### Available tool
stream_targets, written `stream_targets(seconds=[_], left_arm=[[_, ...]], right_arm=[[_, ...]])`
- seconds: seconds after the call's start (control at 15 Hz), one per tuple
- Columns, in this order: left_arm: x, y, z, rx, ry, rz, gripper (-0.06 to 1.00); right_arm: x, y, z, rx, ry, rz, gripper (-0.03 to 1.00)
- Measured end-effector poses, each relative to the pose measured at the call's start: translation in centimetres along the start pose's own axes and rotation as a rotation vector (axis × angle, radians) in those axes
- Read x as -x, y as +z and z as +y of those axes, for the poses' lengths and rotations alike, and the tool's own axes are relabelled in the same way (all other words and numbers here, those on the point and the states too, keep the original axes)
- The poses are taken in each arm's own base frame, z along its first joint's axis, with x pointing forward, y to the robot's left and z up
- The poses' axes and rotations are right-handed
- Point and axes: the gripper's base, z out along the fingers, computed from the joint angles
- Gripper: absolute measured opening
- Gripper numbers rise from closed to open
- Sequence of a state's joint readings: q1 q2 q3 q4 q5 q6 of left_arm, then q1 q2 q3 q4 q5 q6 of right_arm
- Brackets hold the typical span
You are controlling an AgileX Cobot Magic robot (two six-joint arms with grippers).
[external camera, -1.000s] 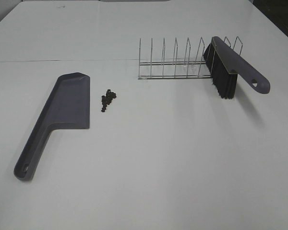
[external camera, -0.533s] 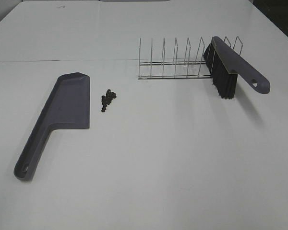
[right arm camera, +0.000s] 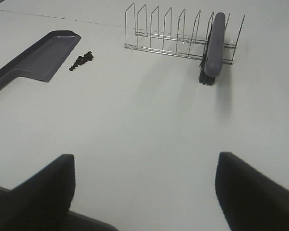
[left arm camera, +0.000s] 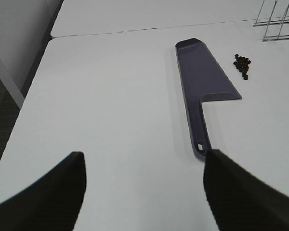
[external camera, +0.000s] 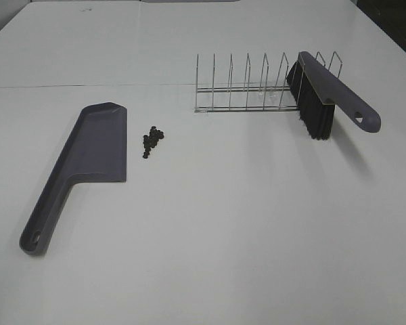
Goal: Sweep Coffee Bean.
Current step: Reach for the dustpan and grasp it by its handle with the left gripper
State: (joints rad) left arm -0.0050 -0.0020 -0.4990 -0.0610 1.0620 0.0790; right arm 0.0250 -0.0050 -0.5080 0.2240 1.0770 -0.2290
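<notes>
A small heap of dark coffee beans [external camera: 151,140] lies on the white table just right of the grey-purple dustpan [external camera: 88,158], which lies flat with its handle toward the near left. The beans [left arm camera: 243,65] and dustpan [left arm camera: 202,82] show in the left wrist view, and the beans [right arm camera: 81,60] and dustpan [right arm camera: 36,60] in the right wrist view too. The grey-purple brush [external camera: 325,95] with black bristles stands in the right end of a wire rack [external camera: 247,84]. My left gripper [left arm camera: 143,185] and right gripper [right arm camera: 144,185] are open and empty, well back from everything; neither shows in the high view.
The wire rack [right arm camera: 173,33] stands at the back right of the table with the brush [right arm camera: 214,48] in it. A seam [external camera: 88,86] crosses the table behind the dustpan. The table's left edge and floor [left arm camera: 5,106] show in the left wrist view.
</notes>
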Motion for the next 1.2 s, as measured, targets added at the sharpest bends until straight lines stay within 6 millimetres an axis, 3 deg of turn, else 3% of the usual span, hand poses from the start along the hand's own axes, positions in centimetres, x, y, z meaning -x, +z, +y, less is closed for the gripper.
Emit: stream_targets(seconds=[1.2], left_arm=[[0.01,0.0,0.0,0.0,-0.029,-0.001,0.62]], right_arm=[[0.0,0.0,0.02,0.002,0.001,0.0,0.68]])
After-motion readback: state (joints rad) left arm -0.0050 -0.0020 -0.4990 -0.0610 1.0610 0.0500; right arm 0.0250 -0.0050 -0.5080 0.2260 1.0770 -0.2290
